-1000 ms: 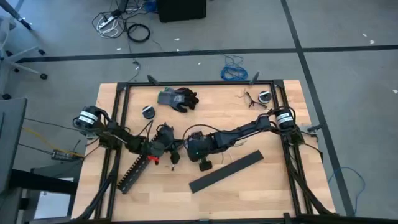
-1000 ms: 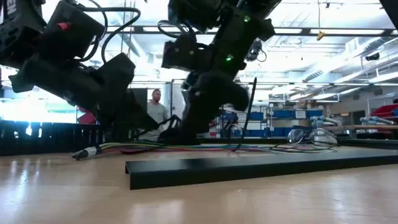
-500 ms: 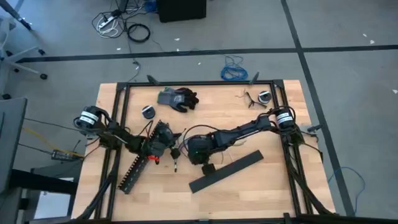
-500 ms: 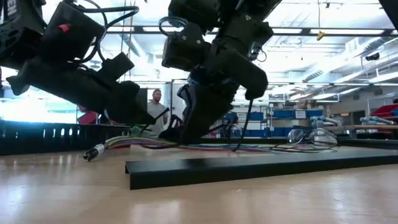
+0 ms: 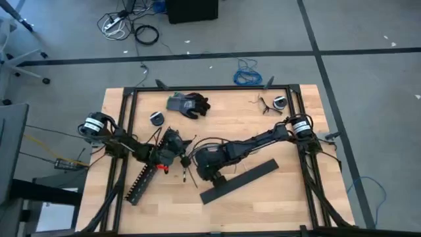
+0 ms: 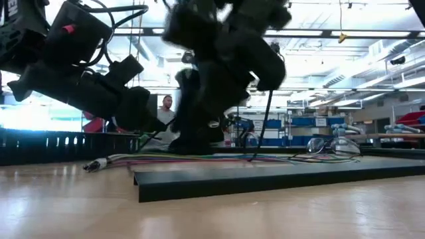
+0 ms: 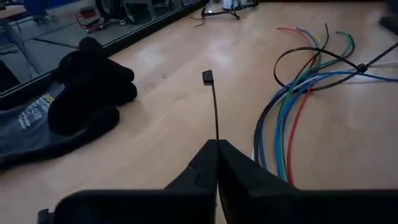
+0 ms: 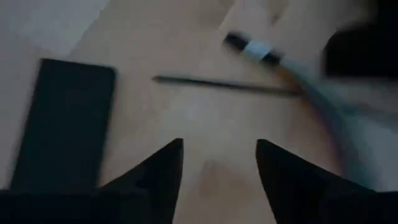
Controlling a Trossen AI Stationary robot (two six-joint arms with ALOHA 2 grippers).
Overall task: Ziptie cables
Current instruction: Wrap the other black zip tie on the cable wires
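A thin black ziptie (image 7: 215, 109) is being pinched between the closed fingers of the left gripper (image 7: 217, 147) near the table's middle, its square head standing out beyond the fingertips, with the cables (image 7: 292, 118) lying just beside it on the wooden table (image 7: 161, 124) and a dark glove (image 7: 74, 99) being seen farther off. The right gripper (image 8: 217, 152) is being held with its fingers spread apart and nothing between them, just above the table beside the left one, while a second ziptie (image 8: 227, 83) is looped around the cables ahead of it, the wide flat black bar (image 8: 65, 121) being seen to one side.
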